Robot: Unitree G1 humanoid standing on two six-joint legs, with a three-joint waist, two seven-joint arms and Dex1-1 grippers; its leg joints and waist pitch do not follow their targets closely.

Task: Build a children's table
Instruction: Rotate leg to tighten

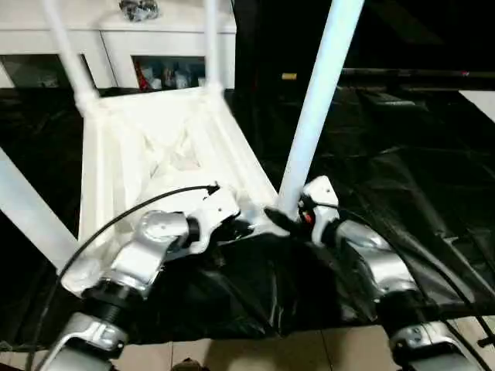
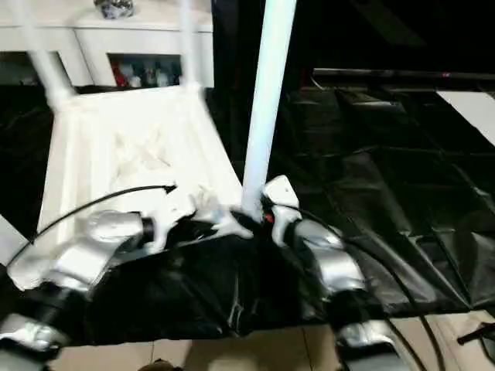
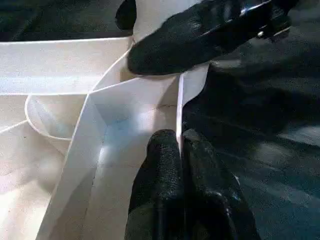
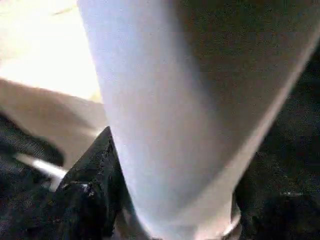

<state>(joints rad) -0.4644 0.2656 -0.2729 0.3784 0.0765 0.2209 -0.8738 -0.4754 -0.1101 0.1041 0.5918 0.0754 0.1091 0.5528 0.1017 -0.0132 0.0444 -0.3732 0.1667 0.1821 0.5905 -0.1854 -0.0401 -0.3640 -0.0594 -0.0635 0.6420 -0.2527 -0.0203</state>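
Observation:
The children's table lies upside down on a black sheet, its ribbed white underside (image 1: pixel 155 147) facing up. Legs stand in the far-left (image 1: pixel 66 54) and far-right (image 1: pixel 210 42) corner sockets, and another leg (image 1: pixel 27 209) slants at the near left. A fourth leg (image 1: pixel 317 100) rises from the near-right corner. My left gripper (image 1: pixel 247 226) is shut on the thin near rim (image 3: pixel 179 110) of the top, beside that corner. My right gripper (image 1: pixel 288 216) is closed around the base of the near-right leg (image 4: pixel 175 100), one black finger (image 4: pixel 95 175) on each side.
A white cabinet (image 1: pixel 116 46) with glass doors stands behind the table, with a shiny object (image 1: pixel 139 9) on top. The crinkled black sheet (image 1: pixel 387 170) spreads to the right. Tiled floor (image 1: pixel 271 352) shows at the near edge.

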